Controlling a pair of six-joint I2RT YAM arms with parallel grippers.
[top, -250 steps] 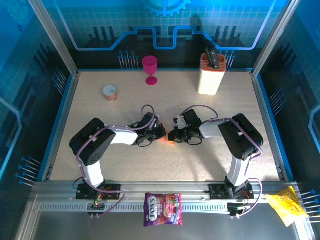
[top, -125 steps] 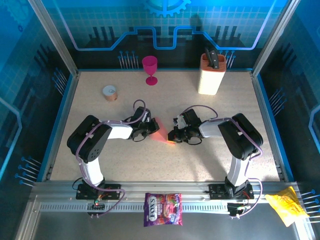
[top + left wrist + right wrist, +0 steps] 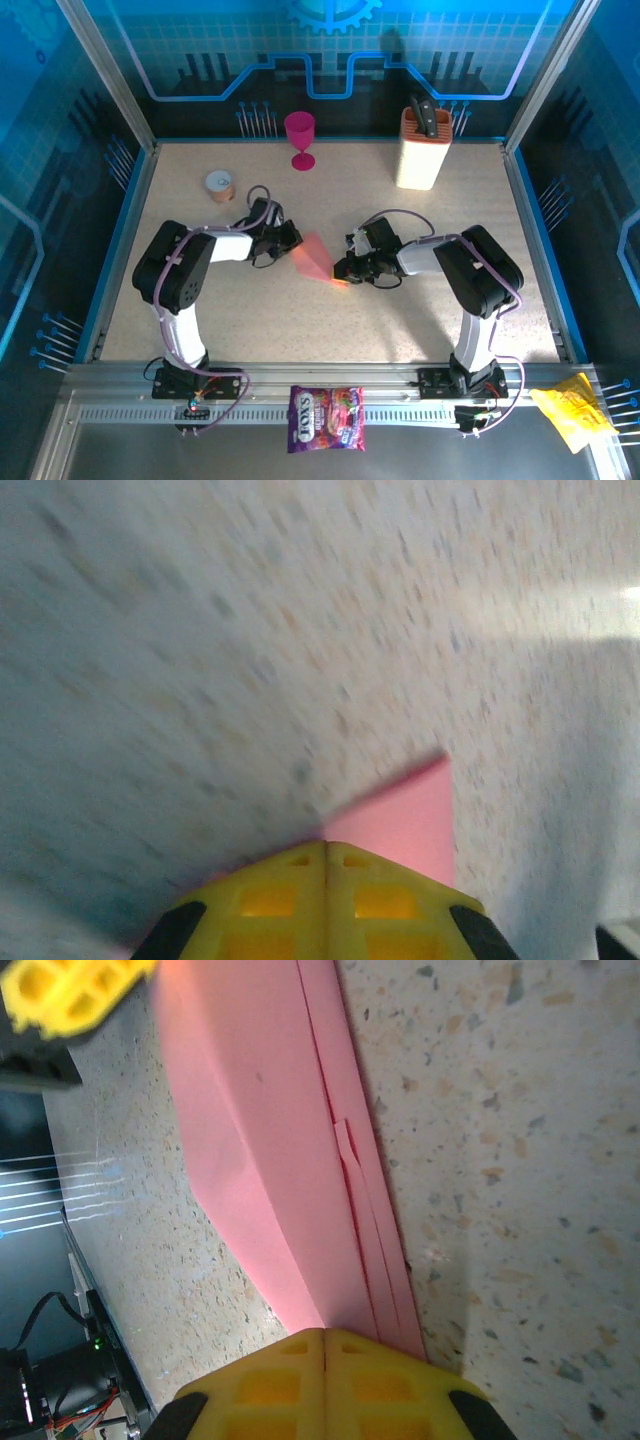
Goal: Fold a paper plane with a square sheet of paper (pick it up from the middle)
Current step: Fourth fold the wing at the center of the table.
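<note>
The square sheet of paper [image 3: 315, 262] is salmon pink and folded into a narrow wedge with stacked layers, lying mid-table between the arms. My left gripper [image 3: 290, 240] is shut, its tips at the wedge's far-left end. In the left wrist view the shut yellow jaws [image 3: 325, 845] meet the pink paper [image 3: 405, 815], which spreads ahead of them. My right gripper [image 3: 345, 272] is shut at the near-right end. In the right wrist view its jaws [image 3: 325, 1332] sit over the paper's [image 3: 260, 1140] layered edge, and the left fingers [image 3: 75, 995] show at top left. Whether either pinches paper is hidden.
A magenta goblet [image 3: 299, 135] and a cream knife block [image 3: 424, 148] stand at the back. A small can [image 3: 220, 184] lies back left. A purple candy bag [image 3: 326, 418] and a yellow wrapper [image 3: 572, 410] rest on the front rail.
My left gripper has slid left and back along the paper, uncovering more of the pink wedge. The right gripper has stayed in place.
</note>
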